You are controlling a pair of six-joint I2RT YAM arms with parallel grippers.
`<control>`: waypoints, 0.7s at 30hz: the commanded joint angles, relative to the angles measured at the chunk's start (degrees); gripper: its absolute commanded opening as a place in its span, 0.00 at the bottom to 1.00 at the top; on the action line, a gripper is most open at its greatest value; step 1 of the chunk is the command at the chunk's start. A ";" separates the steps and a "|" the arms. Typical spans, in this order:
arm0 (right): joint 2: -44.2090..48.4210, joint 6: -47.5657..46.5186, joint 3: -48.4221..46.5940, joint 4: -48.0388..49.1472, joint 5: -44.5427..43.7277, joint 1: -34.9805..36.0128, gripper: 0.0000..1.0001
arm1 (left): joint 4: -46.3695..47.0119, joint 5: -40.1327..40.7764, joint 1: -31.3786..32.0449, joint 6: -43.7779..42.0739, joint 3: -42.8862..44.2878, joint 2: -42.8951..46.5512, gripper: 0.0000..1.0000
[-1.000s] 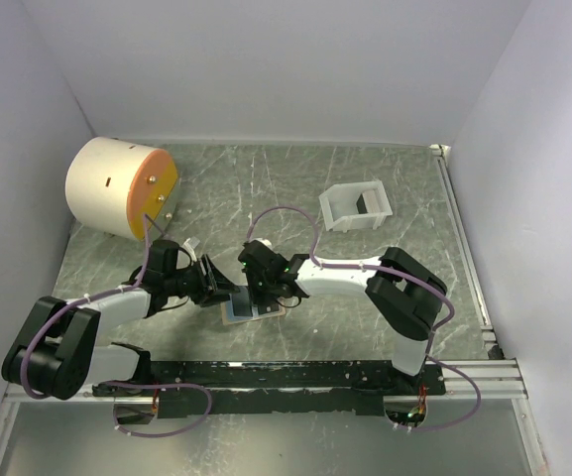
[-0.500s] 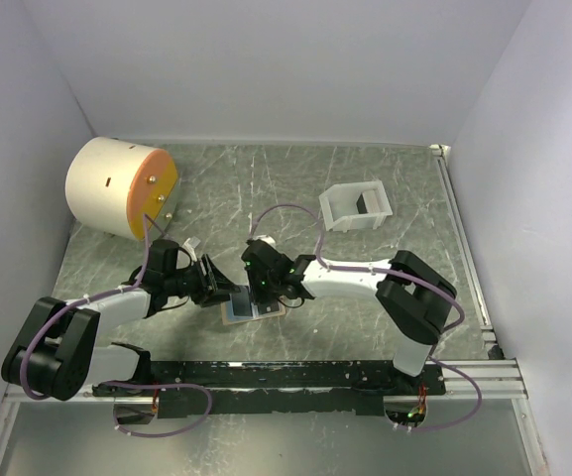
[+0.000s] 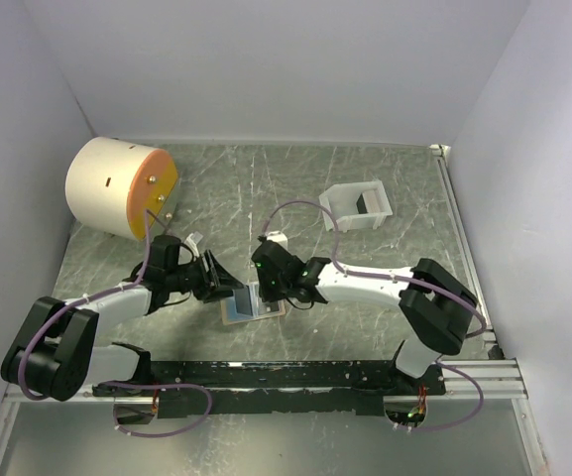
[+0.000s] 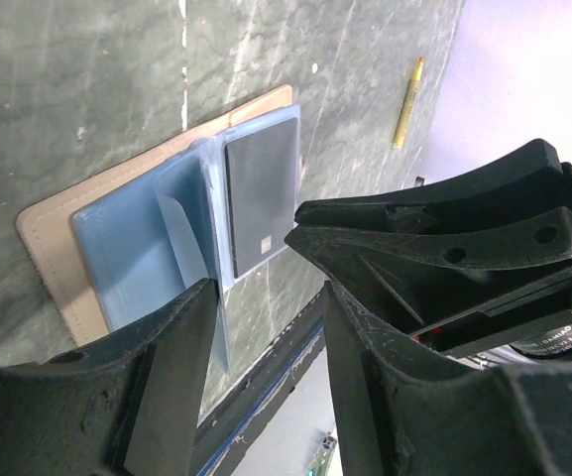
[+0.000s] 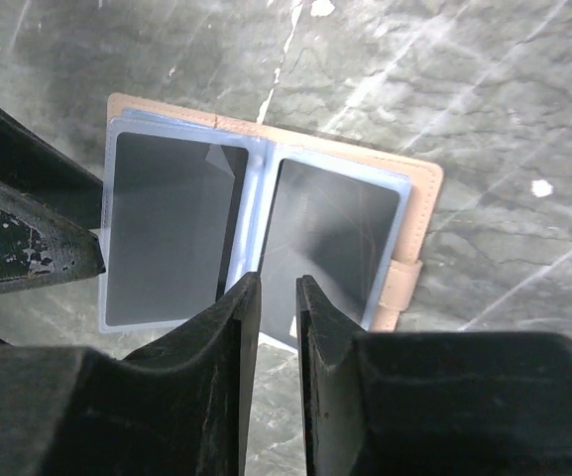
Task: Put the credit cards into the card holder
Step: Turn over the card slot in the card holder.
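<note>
The card holder [image 3: 264, 314], a tan wallet, lies open on the table between both grippers. In the right wrist view its tan cover [image 5: 419, 198] frames pale blue pockets with a dark credit card [image 5: 162, 238] in the left one and another credit card [image 5: 335, 243] in the right one. My right gripper [image 5: 278, 286] hovers over the wallet's near edge, jaws a narrow gap apart with nothing between them; it also shows from above [image 3: 266, 291]. My left gripper [image 4: 266, 297] is open at the wallet's other side, a blue pocket leaf [image 4: 191, 238] standing against one finger.
A big cream cylinder with an orange face [image 3: 117, 186] lies at the back left. A white tray [image 3: 357, 206] with something dark in it stands at the back right. A thin yellow stick [image 4: 408, 99] lies on the table. A black rail [image 3: 286, 375] runs along the near edge.
My right gripper has drawn back a little to the right off the wallet. More of the blue pockets shows now. The left gripper has barely moved.
</note>
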State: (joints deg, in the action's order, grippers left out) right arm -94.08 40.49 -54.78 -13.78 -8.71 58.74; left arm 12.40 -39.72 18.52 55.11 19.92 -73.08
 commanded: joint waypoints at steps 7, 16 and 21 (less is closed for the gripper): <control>6.87 -0.14 4.01 -0.32 -4.65 -3.09 0.23 | 0.12 1.10 2.79 0.69 3.42 -0.28 0.58; 10.79 -0.93 6.24 -0.43 -4.83 -5.93 0.23 | 1.40 2.67 5.38 1.24 5.19 -3.46 0.58; 11.99 -1.11 7.16 -0.38 -4.80 -6.77 0.23 | 0.60 3.99 6.87 0.87 6.57 -4.45 0.58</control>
State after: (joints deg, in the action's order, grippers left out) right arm -83.94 39.97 -48.77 -14.13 -12.27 52.60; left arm 12.36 -37.43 24.18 56.12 23.99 -77.06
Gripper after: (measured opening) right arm 0.225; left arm 0.577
